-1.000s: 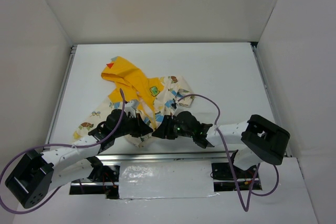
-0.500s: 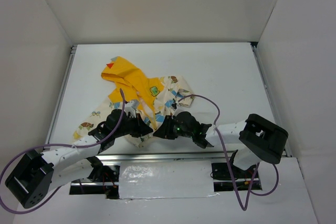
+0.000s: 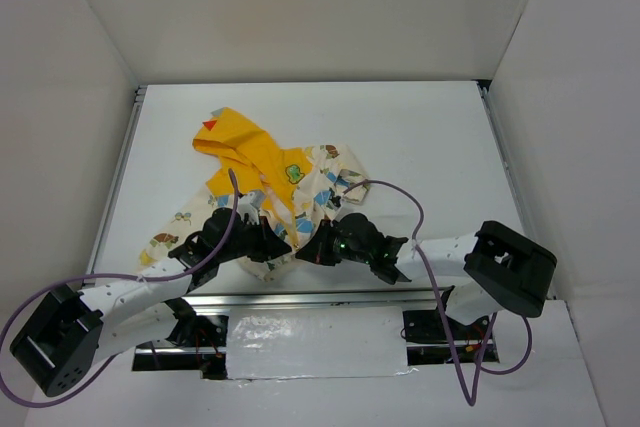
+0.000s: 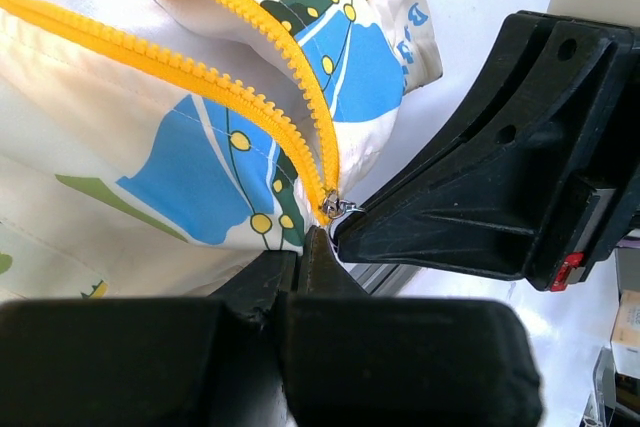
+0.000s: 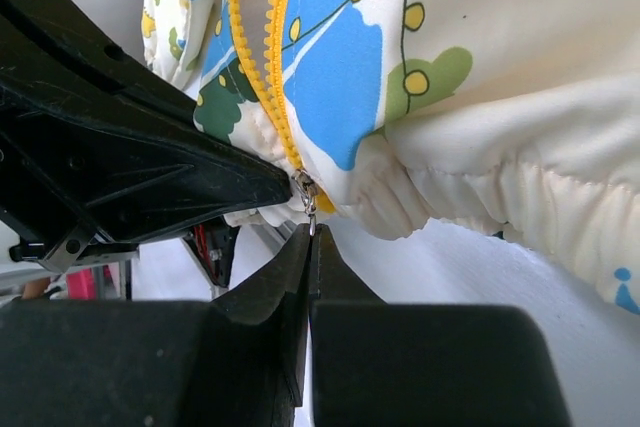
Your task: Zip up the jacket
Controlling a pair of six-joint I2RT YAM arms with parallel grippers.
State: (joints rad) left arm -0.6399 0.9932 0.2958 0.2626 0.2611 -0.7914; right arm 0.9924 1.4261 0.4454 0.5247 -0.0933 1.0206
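Jacket point(image 3: 318, 175) lies on the table point(image 3: 430, 137), left of centre, toward the near edge. Its yellow hood point(image 3: 238, 142) points to the far left and its hem is nearest the arms. Both grippers meet at the hem.

Left gripper point(image 4: 312, 247): jaws pressed together, tips up against the hem just under the slider point(image 4: 335, 208) (I cannot tell whether any cloth is pinched).

Right gripper point(image 5: 310, 242): jaws closed, with the end of the small metal pull point(image 5: 308, 197) caught between the tips.

Zipper point(image 4: 200, 94): the slider sits at the very bottom. Above it the two yellow tooth rows part, so the front is open. The grippers' fingers face each other, almost touching.
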